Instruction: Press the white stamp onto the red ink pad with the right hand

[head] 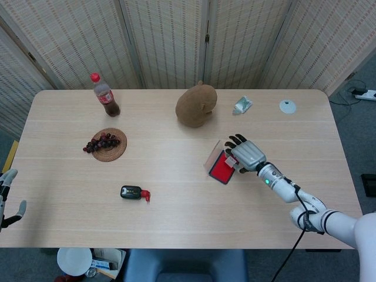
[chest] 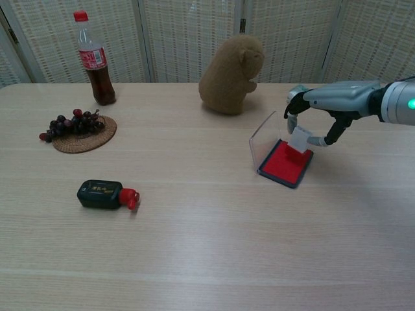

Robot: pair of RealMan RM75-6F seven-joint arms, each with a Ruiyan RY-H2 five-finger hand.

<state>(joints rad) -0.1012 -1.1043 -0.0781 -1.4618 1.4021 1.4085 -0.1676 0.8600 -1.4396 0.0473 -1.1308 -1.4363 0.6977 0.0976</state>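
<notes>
The red ink pad (head: 221,170) (chest: 281,162) lies open right of the table's middle, its clear lid (chest: 262,135) standing up on its left side. My right hand (head: 248,155) (chest: 324,103) holds the white stamp (chest: 299,140) (head: 231,160) between thumb and fingers. The stamp's red underside sits at the pad's far right corner, touching or just above it. My left hand (head: 4,197) hangs at the far left, off the table's edge, fingers apart and holding nothing.
A brown plush toy (head: 195,106) sits behind the pad. A cola bottle (head: 104,95), grapes on a woven coaster (head: 107,143) and a black ink bottle lying down (head: 134,192) are on the left. A crumpled wrapper (head: 242,105) and a white disc (head: 287,106) lie at the back right.
</notes>
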